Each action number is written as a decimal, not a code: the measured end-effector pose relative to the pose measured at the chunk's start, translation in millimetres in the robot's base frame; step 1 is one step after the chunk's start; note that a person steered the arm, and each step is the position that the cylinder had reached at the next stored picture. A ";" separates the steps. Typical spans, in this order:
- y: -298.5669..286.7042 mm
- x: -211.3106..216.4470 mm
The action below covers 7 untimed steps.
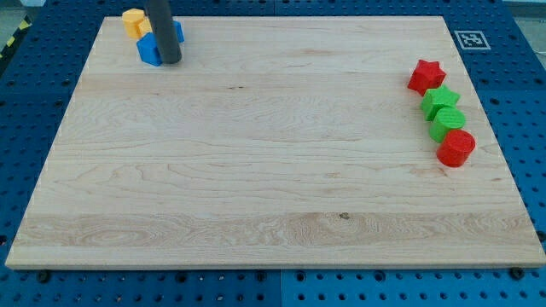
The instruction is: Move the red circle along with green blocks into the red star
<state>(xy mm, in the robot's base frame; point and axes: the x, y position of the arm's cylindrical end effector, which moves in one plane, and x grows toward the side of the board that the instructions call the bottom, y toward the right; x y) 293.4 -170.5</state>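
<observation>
A red star (426,76) lies near the view's right edge of the wooden board. Just below it a green star-like block (439,101) touches it, then a green round block (448,123), then the red circle (456,147), all in a short slanting line and touching one another. My tip (170,60) is far away at the view's top left, resting against a blue block (150,49).
A yellow block (134,20) and a second blue block (178,32), partly hidden by the rod, sit at the top left corner. The wooden board (256,170) lies on a blue perforated table. A marker tag (470,39) sits at the top right.
</observation>
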 end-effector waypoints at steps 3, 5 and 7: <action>2.9 10.0; 64.2 87.4; 66.1 64.4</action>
<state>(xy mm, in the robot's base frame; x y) 357.7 -104.4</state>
